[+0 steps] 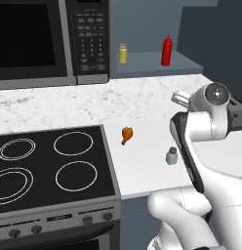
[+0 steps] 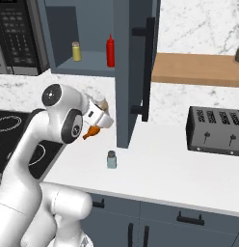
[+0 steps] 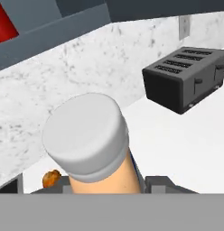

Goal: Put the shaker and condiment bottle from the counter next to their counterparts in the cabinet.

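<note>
End effector [image 3: 109, 182] gripping the condiment bottle [image 3: 93, 142], lifted off the surface [image 1: 142, 161].
Bottle's whitish cap points upward, jaws clamped on its tan body. Shaker [image 1: 172, 156] stands upright on the surface, near the front edge. Yellow shaker [image 1: 123, 53] and red bottle [image 1: 166, 50] stand apart on the cabinet [image 1: 142, 63] shelf. Toaster [image 2: 215, 130] sits to the right.
</note>
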